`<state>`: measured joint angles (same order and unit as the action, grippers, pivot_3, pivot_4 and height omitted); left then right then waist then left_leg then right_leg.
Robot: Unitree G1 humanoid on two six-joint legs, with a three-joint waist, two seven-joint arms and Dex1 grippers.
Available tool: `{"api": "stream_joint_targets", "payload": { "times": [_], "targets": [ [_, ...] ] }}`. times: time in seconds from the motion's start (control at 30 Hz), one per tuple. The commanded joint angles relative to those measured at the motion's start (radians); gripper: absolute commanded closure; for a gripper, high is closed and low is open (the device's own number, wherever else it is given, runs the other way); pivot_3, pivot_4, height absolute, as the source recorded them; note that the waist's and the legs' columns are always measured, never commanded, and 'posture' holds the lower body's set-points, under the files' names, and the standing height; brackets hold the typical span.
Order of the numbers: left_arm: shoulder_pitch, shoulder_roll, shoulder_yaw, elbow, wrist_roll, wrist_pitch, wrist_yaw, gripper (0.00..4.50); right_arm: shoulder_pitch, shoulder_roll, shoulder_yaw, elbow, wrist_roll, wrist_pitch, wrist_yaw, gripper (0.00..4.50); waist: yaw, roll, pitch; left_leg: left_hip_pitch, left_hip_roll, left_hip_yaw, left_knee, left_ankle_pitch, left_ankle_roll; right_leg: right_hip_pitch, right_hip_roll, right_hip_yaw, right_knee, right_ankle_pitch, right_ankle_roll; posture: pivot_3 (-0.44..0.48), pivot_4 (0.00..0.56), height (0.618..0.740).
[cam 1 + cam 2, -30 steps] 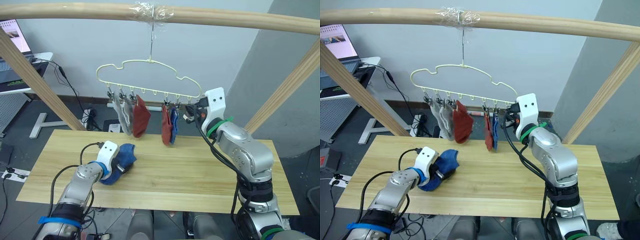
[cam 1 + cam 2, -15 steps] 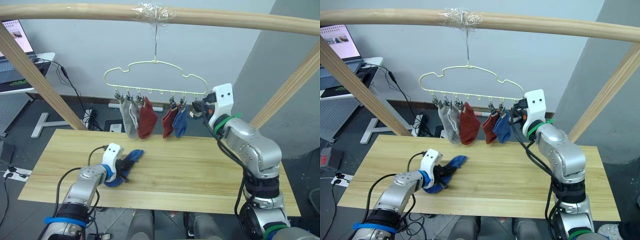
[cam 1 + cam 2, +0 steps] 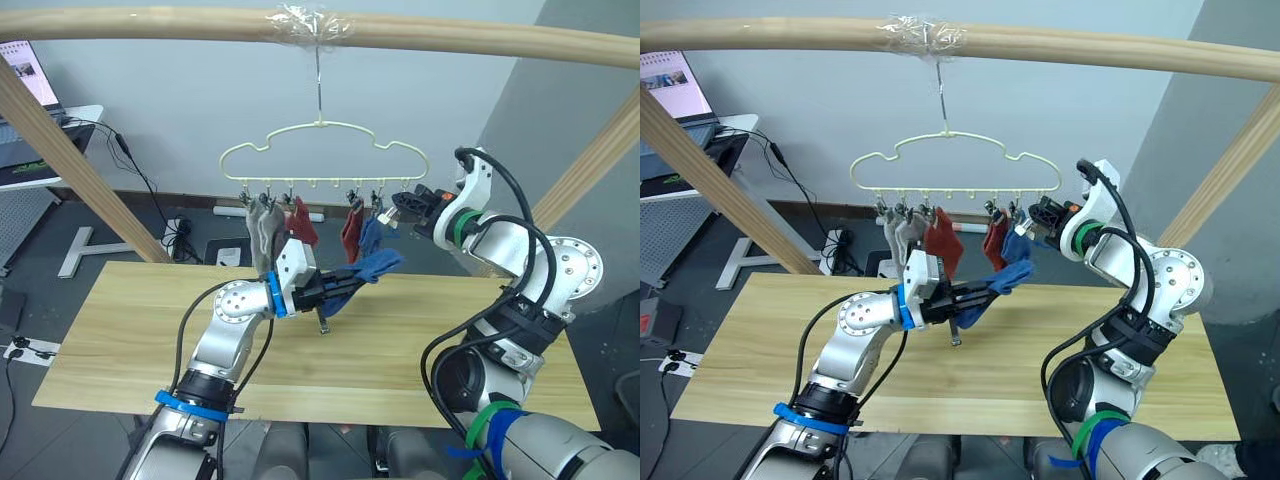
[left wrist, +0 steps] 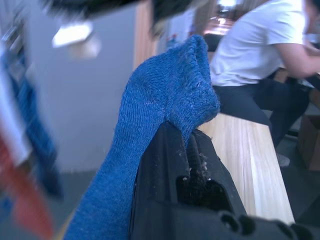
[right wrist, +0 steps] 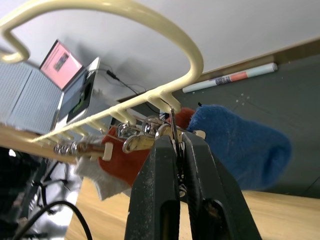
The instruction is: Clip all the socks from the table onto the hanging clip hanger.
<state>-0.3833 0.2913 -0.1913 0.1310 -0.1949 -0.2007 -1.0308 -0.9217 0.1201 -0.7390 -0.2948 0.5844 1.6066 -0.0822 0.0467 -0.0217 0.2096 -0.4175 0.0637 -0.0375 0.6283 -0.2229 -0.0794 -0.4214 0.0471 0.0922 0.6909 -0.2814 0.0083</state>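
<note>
My left gripper (image 3: 343,285) is shut on a blue sock (image 3: 374,265) and holds it in the air above the table (image 3: 120,320), just below the right end of the clip hanger (image 3: 322,152). The sock (image 4: 160,110) drapes over the fingers in the left wrist view. My right gripper (image 3: 402,204) is shut on the metal clip (image 5: 172,131) at the hanger's right end. Five socks hang from the other clips: two grey (image 3: 262,228), a rust-red one (image 3: 303,224), a second rust-red one (image 3: 351,228) and a blue one (image 5: 240,142).
The hanger hooks onto a round wooden pole (image 3: 180,22) with slanted side poles (image 3: 70,160). A laptop (image 3: 25,75) stands on a side desk at far left. Cables lie on the floor behind the table. A seated person (image 4: 260,45) appears beyond the table.
My left gripper closed on the blue sock and lifted it off the table, up and right toward the hanger's right end. The right gripper kept its hold on the clip.
</note>
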Motion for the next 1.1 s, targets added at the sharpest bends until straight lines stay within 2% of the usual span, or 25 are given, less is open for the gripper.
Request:
{"api": "stream_joint_targets", "payload": {
  "times": [0.03,0.2,0.4,0.57,0.87,1.0,1.1],
  "targets": [
    [-0.031,-0.027,-0.005,0.030,0.032,-0.093,0.046,4.48,-0.005,0.003,-0.040,0.004,0.084,0.008,-0.097,4.50,0.000,0.000,0.000,0.000,0.000,0.000,0.000,0.000,0.000,0.000,0.000,0.000,0.000,0.000,0.000,0.150,0.207,0.740],
    [-0.077,-0.054,0.009,0.146,0.114,-0.231,0.152,4.48,0.011,-0.001,-0.049,0.003,0.254,0.008,-0.239,4.50,0.000,0.000,0.000,-0.002,-0.001,0.000,0.001,0.000,0.000,0.000,0.000,0.000,-0.002,0.001,0.001,0.139,0.202,0.740],
    [-0.110,-0.047,0.021,0.205,0.146,-0.314,0.219,4.48,0.025,-0.045,-0.045,0.045,0.430,0.008,-0.383,4.50,-0.005,0.000,0.000,-0.002,-0.001,0.000,0.001,0.000,0.000,0.000,0.000,0.000,-0.003,0.001,0.001,0.138,0.196,0.740],
    [-0.134,-0.058,0.020,0.238,0.163,-0.348,0.277,4.48,0.019,-0.062,-0.065,0.089,0.553,0.008,-0.499,4.50,-0.007,0.000,0.000,-0.003,-0.001,-0.001,0.001,0.000,0.000,0.000,0.000,-0.001,-0.003,0.001,0.002,0.138,0.196,0.740],
    [-0.136,-0.071,-0.011,0.249,0.179,-0.363,0.291,4.48,0.030,-0.073,-0.053,0.130,0.778,-0.019,-0.678,4.50,-0.010,0.000,0.000,-0.004,-0.001,-0.001,0.001,0.000,0.000,0.000,0.000,-0.002,-0.004,0.001,0.001,0.129,0.190,0.740],
    [-0.137,-0.072,-0.013,0.241,0.163,-0.353,0.275,4.50,0.076,-0.139,0.029,0.160,0.940,-0.111,-0.762,3.28,-0.012,0.000,0.000,-0.005,-0.001,-0.001,0.001,0.000,0.000,0.000,0.000,-0.002,-0.004,0.001,0.002,0.130,0.190,0.740],
    [-0.133,-0.081,-0.029,0.202,0.110,-0.308,0.219,4.50,0.114,-0.234,0.115,0.186,1.080,-0.204,-0.797,2.12,-0.020,0.000,0.000,-0.005,-0.001,-0.001,0.001,0.000,0.000,0.000,0.000,-0.001,-0.005,0.001,0.002,0.127,0.191,0.740]
  ]
}}
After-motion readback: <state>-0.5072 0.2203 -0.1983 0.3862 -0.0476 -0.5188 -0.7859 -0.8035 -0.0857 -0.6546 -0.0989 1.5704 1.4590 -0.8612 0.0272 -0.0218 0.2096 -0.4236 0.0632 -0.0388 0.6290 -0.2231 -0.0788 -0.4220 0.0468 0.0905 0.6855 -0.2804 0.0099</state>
